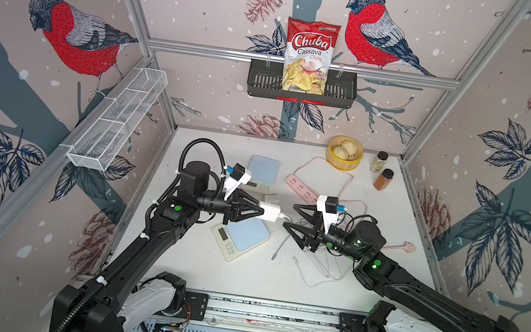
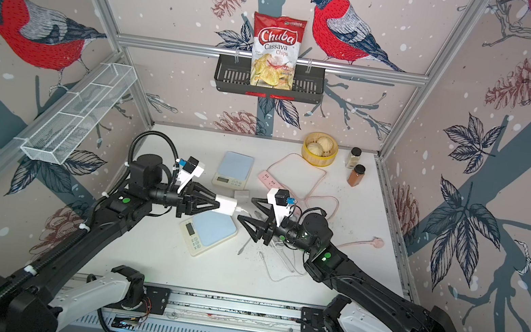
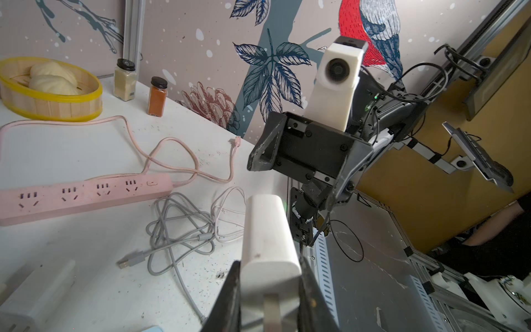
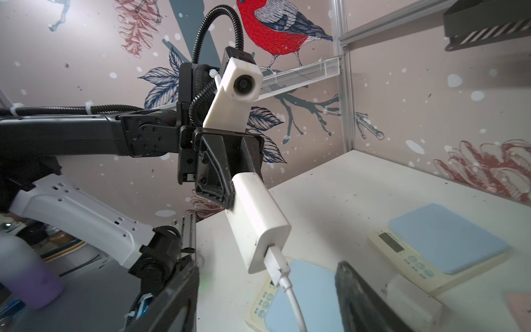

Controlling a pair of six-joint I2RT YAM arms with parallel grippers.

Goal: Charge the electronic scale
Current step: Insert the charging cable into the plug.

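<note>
In both top views, the left arm reached over the middle of the table. Its jaws were clamped on a white charger, held level above the near scale, which lay flat on the table. The far scale lay farther back, beside the pink power strip. The right arm faced the charger with its jaws apart and empty, close to the charger's free end, where a white cable came out. We saw a steamer basket and two spice jars at the back right of the table.

In the left wrist view, the charger sat between the left jaws, pressed from both sides. Beyond it lay the power strip, sockets up, and a tangled grey cable. The right jaws stood spread wide above the table edge. A spare charger lay on the table in one corner of the view.

In the right wrist view, the charger stuck out from the left jaws. The white cable was plugged into its end and dropped between the right fingers, which stood well apart. The near scale lay under the cable and the far scale lay on the table beyond.
</note>
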